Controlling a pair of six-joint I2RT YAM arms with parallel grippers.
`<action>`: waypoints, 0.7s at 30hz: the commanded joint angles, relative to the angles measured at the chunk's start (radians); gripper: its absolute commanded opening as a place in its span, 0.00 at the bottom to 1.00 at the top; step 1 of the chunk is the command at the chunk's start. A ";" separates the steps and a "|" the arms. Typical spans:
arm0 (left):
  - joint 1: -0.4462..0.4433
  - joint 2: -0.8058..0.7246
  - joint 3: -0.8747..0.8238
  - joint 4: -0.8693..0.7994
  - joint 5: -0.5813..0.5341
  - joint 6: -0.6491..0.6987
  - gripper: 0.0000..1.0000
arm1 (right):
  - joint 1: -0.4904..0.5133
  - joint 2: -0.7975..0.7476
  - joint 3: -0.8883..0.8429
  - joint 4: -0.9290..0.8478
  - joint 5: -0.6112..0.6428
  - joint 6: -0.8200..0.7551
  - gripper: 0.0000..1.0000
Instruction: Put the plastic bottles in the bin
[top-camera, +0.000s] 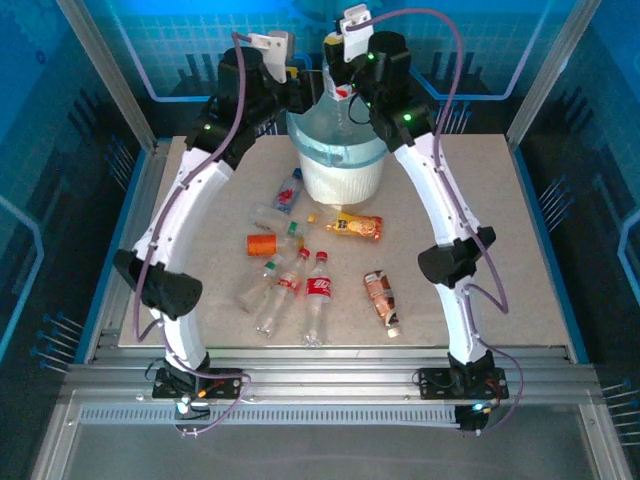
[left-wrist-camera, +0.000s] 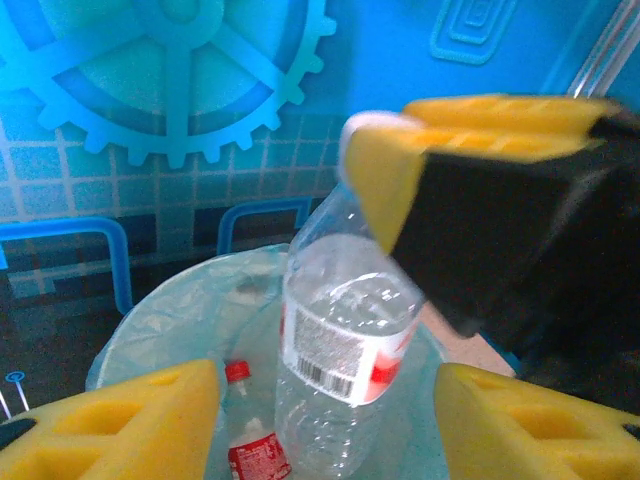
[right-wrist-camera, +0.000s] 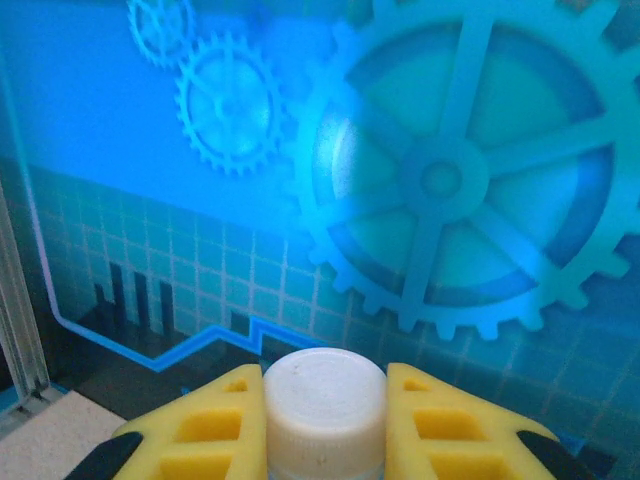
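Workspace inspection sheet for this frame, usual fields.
Surface: beige table top, flat, no spills seen.
Job's things: bin with blue liner at far centre; clear bottle hanging over it; red-capped bottle already inside; loose bottles lying in front of the bin.
Clutter: nothing seen.
Grippers: right gripper shut on the clear bottle's white cap; left gripper open, beside the bin, holding nothing.
Cables: purple cables loop along both arms, not touching the loose bottles.
Surroundings: blue gear-print panels; aluminium frame rails at the near edge.
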 joint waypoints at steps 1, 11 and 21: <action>0.019 0.048 0.075 -0.032 0.013 -0.006 0.60 | -0.020 0.043 0.039 0.073 -0.052 0.028 0.13; 0.037 0.108 0.093 -0.035 0.041 -0.037 0.61 | -0.044 0.072 0.017 0.071 -0.092 0.053 0.48; 0.040 0.115 0.081 -0.032 0.046 -0.045 0.62 | -0.044 0.072 0.014 0.062 -0.099 0.048 0.49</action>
